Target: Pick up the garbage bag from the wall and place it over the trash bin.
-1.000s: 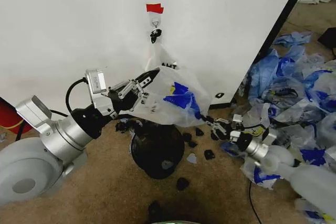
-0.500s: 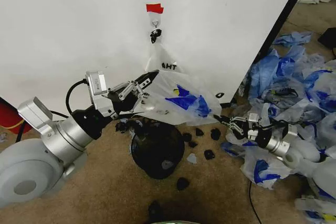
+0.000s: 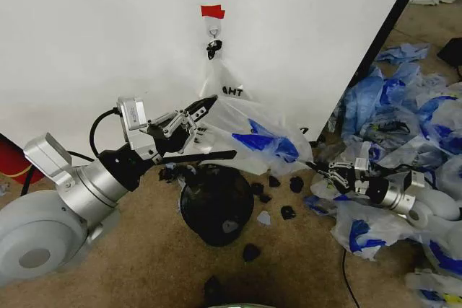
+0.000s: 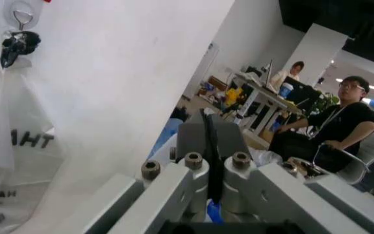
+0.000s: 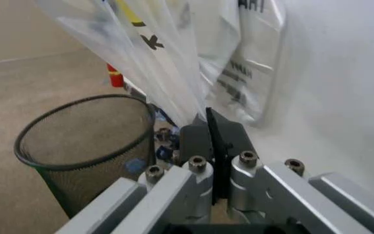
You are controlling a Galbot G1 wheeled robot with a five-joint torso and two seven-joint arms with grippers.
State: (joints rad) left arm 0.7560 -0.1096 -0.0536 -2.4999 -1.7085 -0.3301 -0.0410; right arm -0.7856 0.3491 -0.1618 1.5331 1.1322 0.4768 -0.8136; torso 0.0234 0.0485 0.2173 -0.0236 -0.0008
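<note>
The garbage bag [image 3: 263,138], thin white plastic with blue patches, is stretched out sideways just above the trash bin [image 3: 216,207], a round black mesh bin on the carpet in front of the wall [image 3: 108,34]. My left gripper [image 3: 208,104] is shut on the bag's left edge. At the bag's right corner my right gripper [image 3: 313,166] is shut on it too. In the right wrist view the bag [image 5: 154,58] rises from the closed fingertips [image 5: 200,134], with the bin [image 5: 83,141] beside them. The left wrist view shows closed fingers [image 4: 196,141] near the wall.
A red tape piece [image 3: 212,11] and a hook [image 3: 214,32] mark the wall; a narrower lettered bag [image 3: 227,90] hangs there. Many blue-and-white bags [image 3: 404,120] lie heaped at right. Black scraps [image 3: 287,212] dot the carpet. A red cylinder [image 3: 11,160] stands far left.
My right gripper has drawn away to the right with the bag's corner, and the bag is spread wider over the bin. The left gripper has stayed where it was.
</note>
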